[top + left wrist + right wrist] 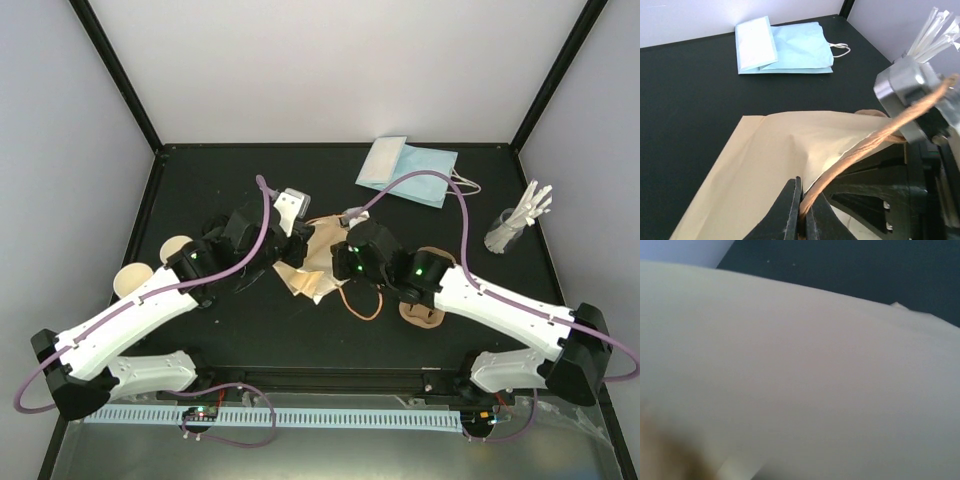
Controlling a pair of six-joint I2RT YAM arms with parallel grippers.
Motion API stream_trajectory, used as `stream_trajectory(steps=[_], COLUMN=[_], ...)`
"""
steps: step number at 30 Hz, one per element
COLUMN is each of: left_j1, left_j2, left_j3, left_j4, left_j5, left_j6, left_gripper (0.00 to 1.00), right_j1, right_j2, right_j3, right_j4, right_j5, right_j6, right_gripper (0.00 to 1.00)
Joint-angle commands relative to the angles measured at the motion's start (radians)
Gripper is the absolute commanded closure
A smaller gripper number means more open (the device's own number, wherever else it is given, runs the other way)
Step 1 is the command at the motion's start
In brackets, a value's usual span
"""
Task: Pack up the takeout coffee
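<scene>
**Mia:** Where is our takeout coffee?

**Ben:** We cannot see it. No little cup with a black lid shows in any view. It may be under our arms or inside the bag, but we cannot tell.

**Mia:** What are we holding, then?

**Ben:** Our left end effector [802, 202] is pinching the brown handle [880, 137] of the tan paper bag [755, 165]. The bag lies in the middle of the counter [250, 330]. Our right end effector [345, 255] is just to the right of it, and it is pressed together too. Its camera sees mostly tan paper, very close and blurry, so we cannot tell what it pinches.

**Mia:** What could go wrong?

**Ben:** The handle is a thin cord. If we pull our arms apart too hard, it could slip out or rip off the paper. The bag could tear as well.

**Mia:** And the coffee?

**Ben:** Both our arms are busy with the bag, so we have none free for the cup. If we let go, the bag may flop shut. If the cup is already inside and we tug, it could tip over and spill.
</scene>
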Motion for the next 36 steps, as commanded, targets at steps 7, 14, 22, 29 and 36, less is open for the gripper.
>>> stream_trajectory(steps=[7, 14, 22, 29, 36], left_j1=[0.031, 0.031, 0.031, 0.035, 0.054], left_j2=[-0.029, -0.018, -0.012, -0.001, 0.001], left_j3=[0.072, 0.073, 0.072, 0.086, 0.103], left_j4=[-0.03, -0.043, -0.03, -0.024, -0.014], left_j5=[0.029, 0.08, 0.088, 0.076, 0.072], left_j6=[0.055, 0.086, 0.082, 0.092, 0.082], left_gripper=[0.98, 0.98, 0.99, 0.98, 0.98], right_j1=[-0.003, -0.003, -0.003, -0.003, -0.003], right_j2=[-0.065, -0.146, -0.134, -0.096, -0.047], right_j3=[-0.032, -0.066, 0.018, 0.104, 0.177], right_j4=[0.074, 0.208, 0.226, 0.159, 0.019], right_j5=[-0.096, -0.054, 0.005, 0.019, 0.03], right_j6=[-0.509, -0.567, -0.222, 0.061, 0.208], right_gripper=[0.99, 0.99, 0.99, 0.99, 0.99])
